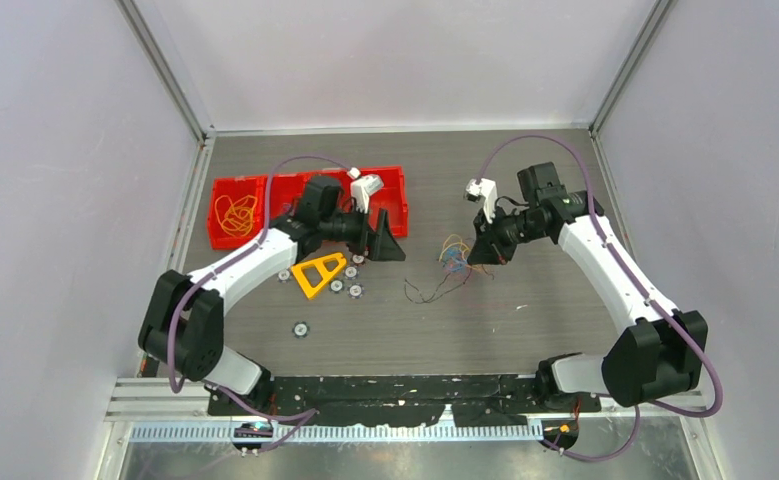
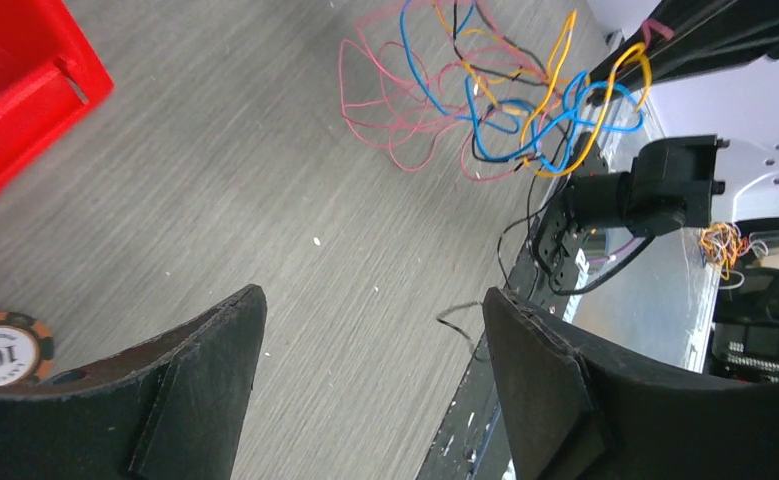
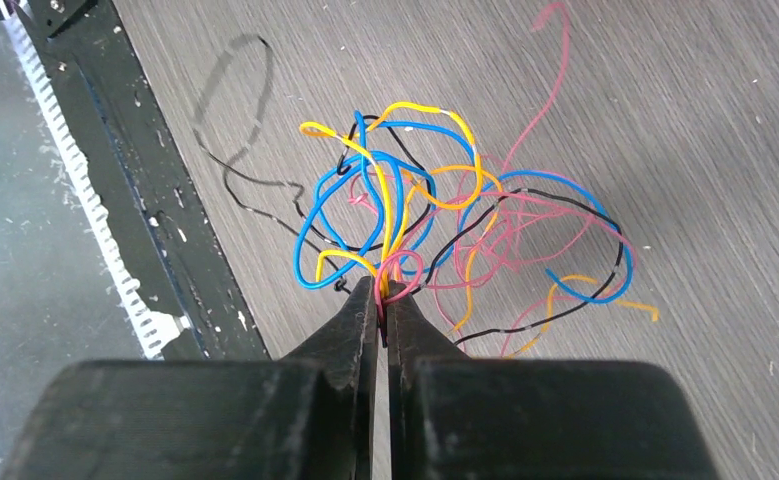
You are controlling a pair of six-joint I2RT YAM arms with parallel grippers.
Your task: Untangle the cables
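Observation:
The cables are a small tangle [image 1: 453, 260] of blue, orange-yellow, pink-red and black wires right of the table's middle. My right gripper [image 1: 485, 250] is shut on strands at the tangle's near edge; in the right wrist view the gripper [image 3: 385, 295] pinches pink and yellow wires and the tangle [image 3: 445, 220] fans out beyond the tips. My left gripper [image 1: 390, 245] is open and empty, to the left of the tangle and apart from it. In the left wrist view the gripper [image 2: 370, 300] has bare table between its fingers, with the tangle [image 2: 505, 100] ahead.
A red bin [image 1: 215, 190] at the back left holds a bunch of orange cables [image 1: 235, 215]; a second red bin [image 1: 397, 180] stands beside it. A yellow triangle [image 1: 319, 273] and several poker chips [image 1: 300, 327] lie near the left arm. One chip [image 2: 0, 350] sits by the left finger.

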